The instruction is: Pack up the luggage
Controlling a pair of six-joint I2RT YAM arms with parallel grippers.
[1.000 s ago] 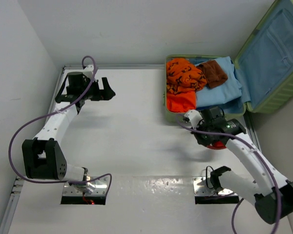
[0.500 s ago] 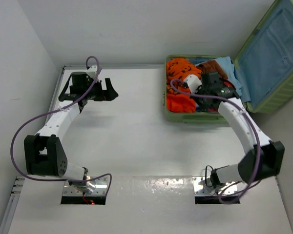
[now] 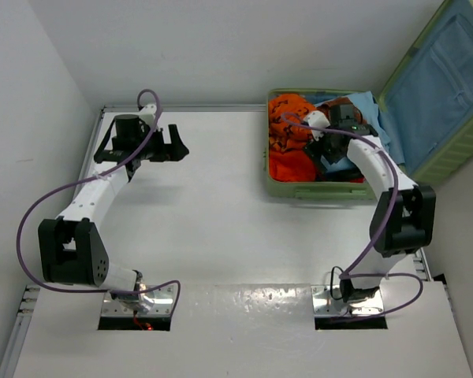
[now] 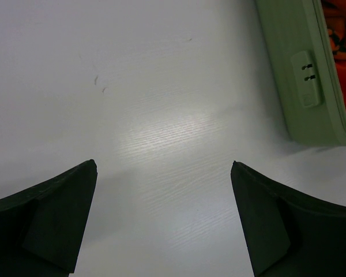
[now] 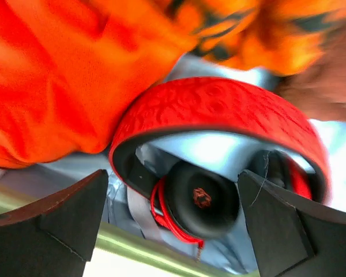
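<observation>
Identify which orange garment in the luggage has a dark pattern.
The far orange garment, black-printed; the near orange garment, by the front wall of the luggage, is plain.

The left arm [image 3: 94,193] and the right arm [image 3: 385,169] are alike: smooth white links joined by chunky black joint housings, with a loose purple cable [image 3: 22,236] looping along each from base to wrist. Each is bolted to a shiny metal base plate [image 3: 162,298]. The left end effector [image 4: 163,163] and the right end effector [image 5: 173,173] are matte black, their fingers [image 4: 46,225] broad, blunt wedges.
</observation>
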